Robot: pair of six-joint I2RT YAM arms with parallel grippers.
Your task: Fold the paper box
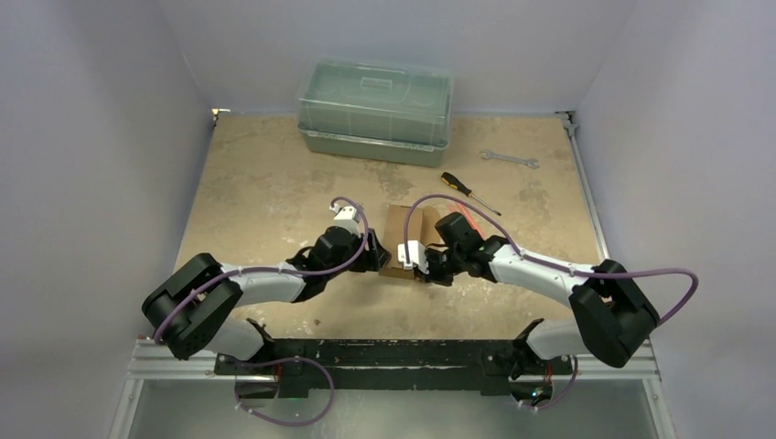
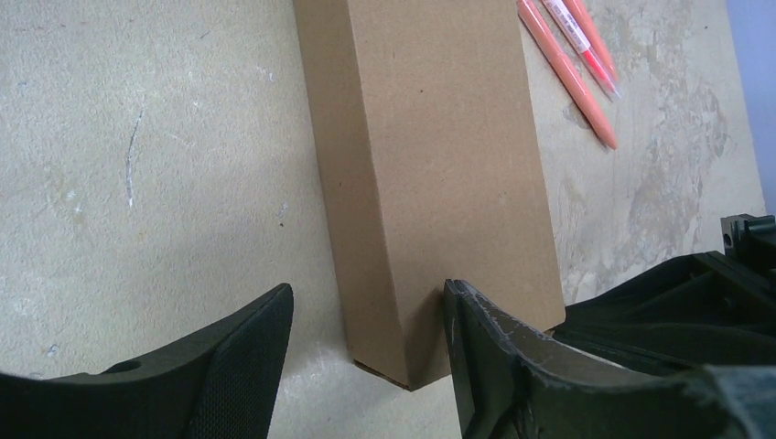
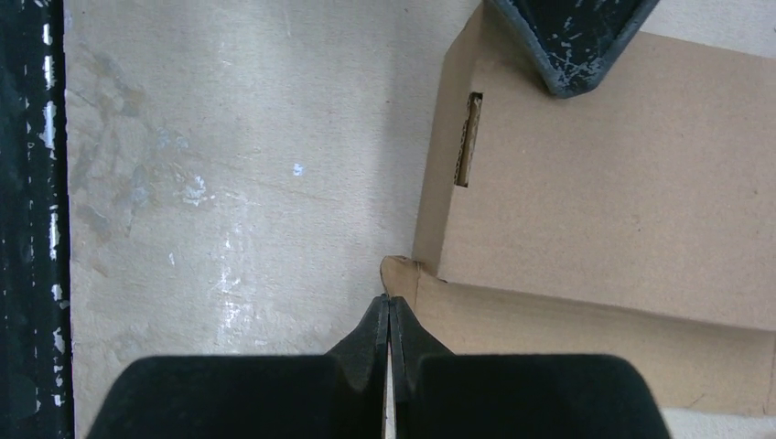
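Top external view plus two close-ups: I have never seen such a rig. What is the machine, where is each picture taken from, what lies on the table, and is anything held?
Two robot arms are bolted at the near edge of the table, each ending in a two-finger gripper. The wide picture looks down from above and behind them; each close-up comes from a camera on one wrist. On the table lie a brown paper box, a lidded plastic container, a wrench, a screwdriver and orange pens. The left gripper is open, astride the box's end. The right gripper is shut, its tip at a box corner; neither clearly grips anything.
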